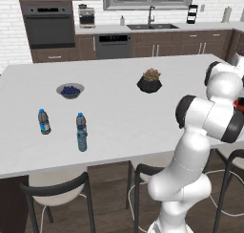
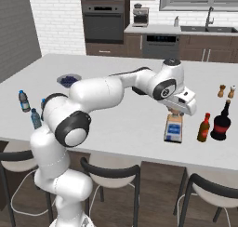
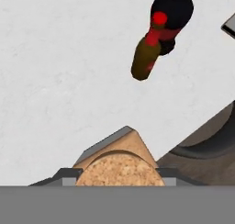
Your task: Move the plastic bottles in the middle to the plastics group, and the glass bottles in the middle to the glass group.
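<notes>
My gripper sits over the tan stopper of the square bottle, near the front edge of the white worktop. In the hand view my fingers stand on either side of the stopper, right up against it, so I am pinching the stopper between them. In the right base view the square bottle is upright, and its white-and-blue label faces the camera; whether its base touches the worktop or hangs just above it I cannot tell.

Just to the right of it stands the amber bottle with its red cap, and touching or nearly touching that, further right, the dark bottle with the red band around its lower body. From the hand view the amber bottle overlaps the dark bottle, so I cannot tell whether they touch. Beyond them, toward the far side, are two small shakers.

Well apart, on the left end of the worktop, three grey bottles with blue bands stand upright: one further left, the other two to its right, one in front of the other. Behind them is a bowl with dark-blue contents, and nearer the middle a black plant pot.
</notes>
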Controlling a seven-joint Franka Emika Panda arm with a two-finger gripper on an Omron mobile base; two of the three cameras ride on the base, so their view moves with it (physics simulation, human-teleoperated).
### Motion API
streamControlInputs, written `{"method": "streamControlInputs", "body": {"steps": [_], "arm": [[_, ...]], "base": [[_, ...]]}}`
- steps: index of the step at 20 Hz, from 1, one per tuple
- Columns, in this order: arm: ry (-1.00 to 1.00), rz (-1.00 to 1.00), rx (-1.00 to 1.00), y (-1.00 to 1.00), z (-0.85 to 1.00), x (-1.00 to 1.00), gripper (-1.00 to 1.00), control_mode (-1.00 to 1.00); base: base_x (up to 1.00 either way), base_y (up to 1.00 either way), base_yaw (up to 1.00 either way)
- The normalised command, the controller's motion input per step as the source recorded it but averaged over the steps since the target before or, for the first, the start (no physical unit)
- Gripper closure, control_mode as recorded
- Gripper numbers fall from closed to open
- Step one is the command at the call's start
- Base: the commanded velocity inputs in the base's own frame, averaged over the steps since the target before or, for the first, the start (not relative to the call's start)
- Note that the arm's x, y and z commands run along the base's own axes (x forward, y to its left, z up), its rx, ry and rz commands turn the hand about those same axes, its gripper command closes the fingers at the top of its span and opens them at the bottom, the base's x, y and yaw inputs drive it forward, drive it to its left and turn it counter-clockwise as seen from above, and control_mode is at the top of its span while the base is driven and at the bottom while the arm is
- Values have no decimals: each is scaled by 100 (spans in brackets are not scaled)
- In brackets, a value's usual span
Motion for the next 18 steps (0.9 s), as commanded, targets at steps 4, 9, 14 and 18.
{"method": "streamControlInputs", "body": {"steps": [4,9,14,18], "arm": [[-4,-5,0,-82,-14,-7,100,-100],[-1,-1,0,-79,-19,3,100,-100],[0,0,0,-71,-25,7,100,-100],[0,0,0,-62,-22,9,100,-100]], "base": [[0,0,0],[0,0,0],[0,0,0],[0,0,0]]}}
